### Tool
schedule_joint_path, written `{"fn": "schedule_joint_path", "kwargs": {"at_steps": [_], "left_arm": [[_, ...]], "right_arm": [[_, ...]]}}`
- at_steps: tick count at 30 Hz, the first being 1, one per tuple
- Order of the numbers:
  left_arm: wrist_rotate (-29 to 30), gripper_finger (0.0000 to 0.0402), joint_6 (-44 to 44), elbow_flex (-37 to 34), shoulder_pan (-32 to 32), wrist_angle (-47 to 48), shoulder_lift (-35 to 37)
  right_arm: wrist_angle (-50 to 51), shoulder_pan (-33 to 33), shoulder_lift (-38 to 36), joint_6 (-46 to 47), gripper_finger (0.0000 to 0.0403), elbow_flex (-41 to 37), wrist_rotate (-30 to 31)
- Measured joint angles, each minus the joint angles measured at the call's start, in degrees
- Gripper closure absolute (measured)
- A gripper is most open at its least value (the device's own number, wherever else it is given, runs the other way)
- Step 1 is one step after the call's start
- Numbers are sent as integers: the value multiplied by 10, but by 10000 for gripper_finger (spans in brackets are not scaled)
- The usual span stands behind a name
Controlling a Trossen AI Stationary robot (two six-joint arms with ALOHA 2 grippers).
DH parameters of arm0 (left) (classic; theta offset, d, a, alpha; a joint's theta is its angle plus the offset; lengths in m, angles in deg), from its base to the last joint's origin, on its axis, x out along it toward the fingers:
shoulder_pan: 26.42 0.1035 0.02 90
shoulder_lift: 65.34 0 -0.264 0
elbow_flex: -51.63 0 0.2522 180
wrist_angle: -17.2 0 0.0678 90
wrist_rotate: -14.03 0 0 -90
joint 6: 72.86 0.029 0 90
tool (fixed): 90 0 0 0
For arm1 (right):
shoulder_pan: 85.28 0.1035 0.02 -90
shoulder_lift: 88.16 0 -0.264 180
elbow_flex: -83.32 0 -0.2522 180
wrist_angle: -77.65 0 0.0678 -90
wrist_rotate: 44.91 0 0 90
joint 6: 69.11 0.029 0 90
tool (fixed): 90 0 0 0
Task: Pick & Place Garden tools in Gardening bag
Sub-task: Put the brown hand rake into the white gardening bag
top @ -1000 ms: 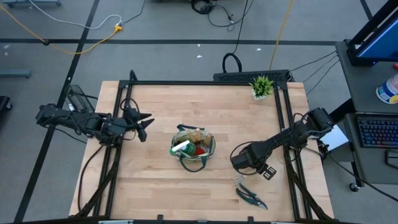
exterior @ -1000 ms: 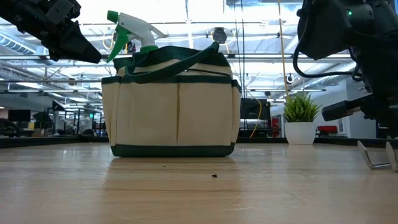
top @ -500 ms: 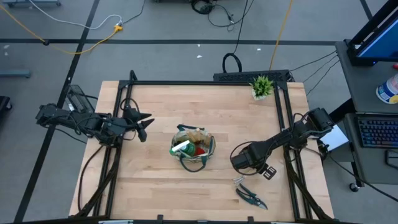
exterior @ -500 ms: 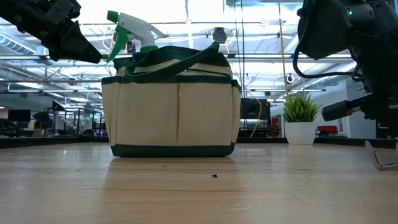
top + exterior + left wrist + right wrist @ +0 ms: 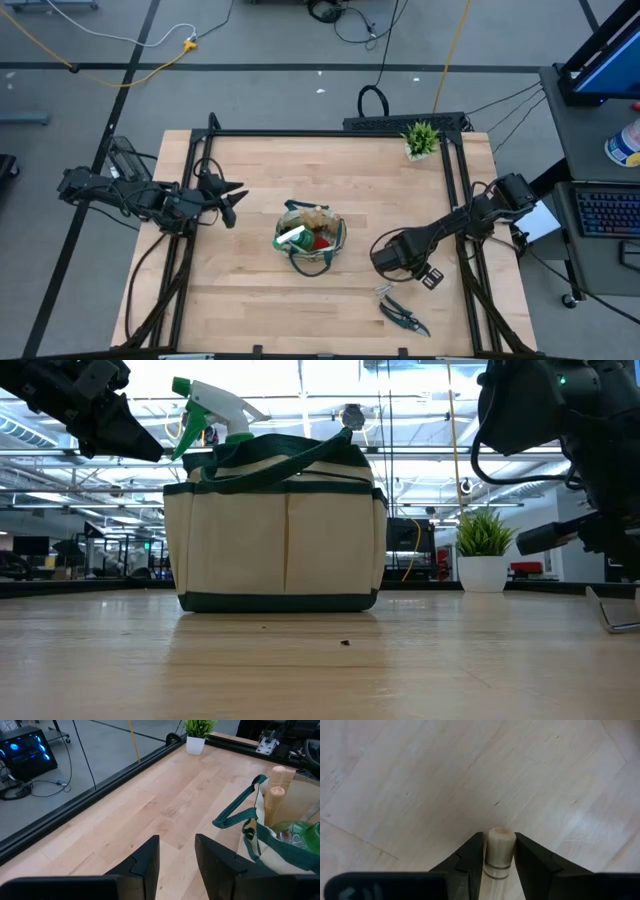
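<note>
The right gripper (image 5: 498,851), low over the desk (image 5: 250,180) to the right of the gardening bag (image 5: 311,238), has its fingers (image 5: 470,854) clenched on the rounded end of a pale wooden handle (image 5: 499,850); the tool's metal prongs show next to the shears, so it looks like a hand fork or rake. A turned wooden handle like this should be stiff, light and fairly grippy, though held by its very end a metal head would likely hang heavy and tend to swing; a hold nearer the middle would steady it. The khaki bag stands upright mid-desk, soft-sided, its green looped handles (image 5: 235,812) flopping across the mouth, already holding a green-and-white spray bottle (image 5: 212,408), wooden-handled tools (image 5: 276,787) and a red item (image 5: 320,242). Dark pruning shears (image 5: 404,315) lie near the desk's front edge, just beyond the right gripper; these look hard, slick and awkward, best taken across both handles. The left gripper (image 5: 176,852) hovers at the desk's left side, fingers parted with nothing between them. A potted plant (image 5: 421,139) sits at the far right corner.
</note>
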Motion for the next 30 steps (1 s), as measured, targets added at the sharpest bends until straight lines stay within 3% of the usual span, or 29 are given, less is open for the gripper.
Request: {"fn": "schedule_joint_path", "kwargs": {"at_steps": [7, 30], "left_arm": [[0, 273, 0, 0, 0, 0, 0], [0, 272, 3, 0, 0, 0, 0]], "right_arm": [[-60, -1, -1, 24, 303, -52, -30], [-71, 0, 2, 45, 303, -53, -27]]}}
